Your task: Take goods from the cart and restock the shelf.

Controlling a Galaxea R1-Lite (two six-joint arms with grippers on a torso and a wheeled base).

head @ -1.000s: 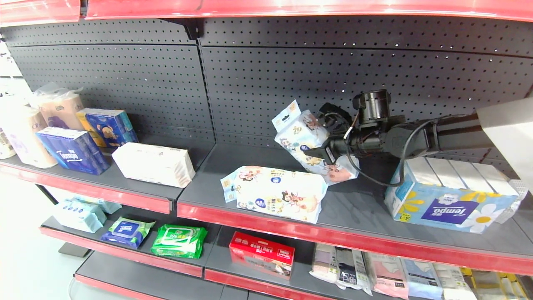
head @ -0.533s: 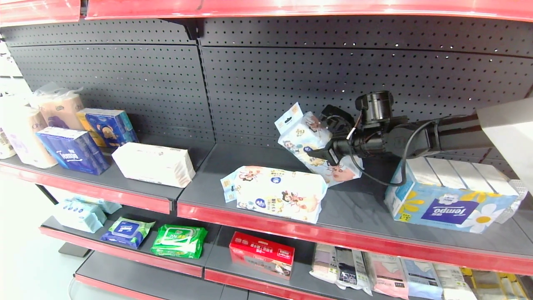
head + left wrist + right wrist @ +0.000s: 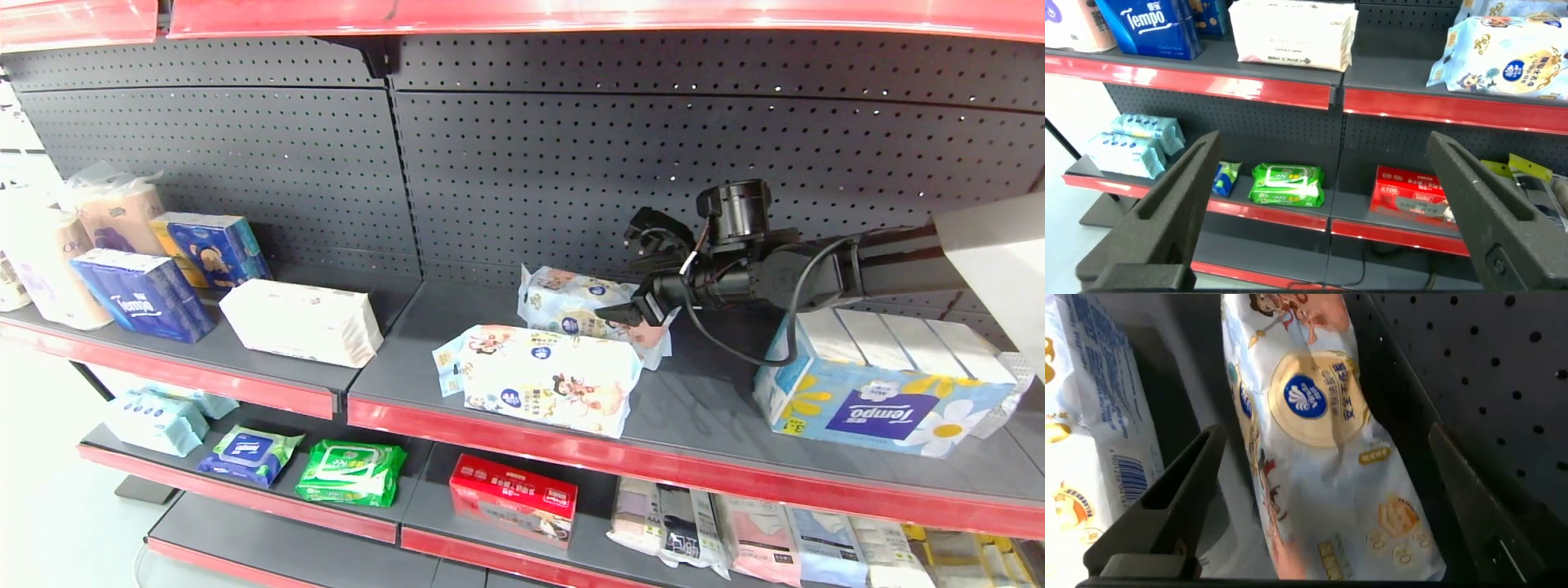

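While printed pack (image 3: 563, 298) lies flat, long axis along shelf (image 3: 702, 408), right fingers (image 3: 1176, 498) apart; left fingers (image 3: 1167, 204) apart

light: bright, from overhead | glare: top red rail (image 3: 629, 15), floor (image 3: 49, 506) washed out | edges: straight lines bow

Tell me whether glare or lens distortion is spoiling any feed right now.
Head view: glare streaks on the top red shelf edge, floor at far left washed out, lower shelf front bowed by the wide lens. Right wrist view: the front cartoon pack burns white, the rear cartoon pack is evenly lit. Left wrist view: glare streaks on the red shelf rails.
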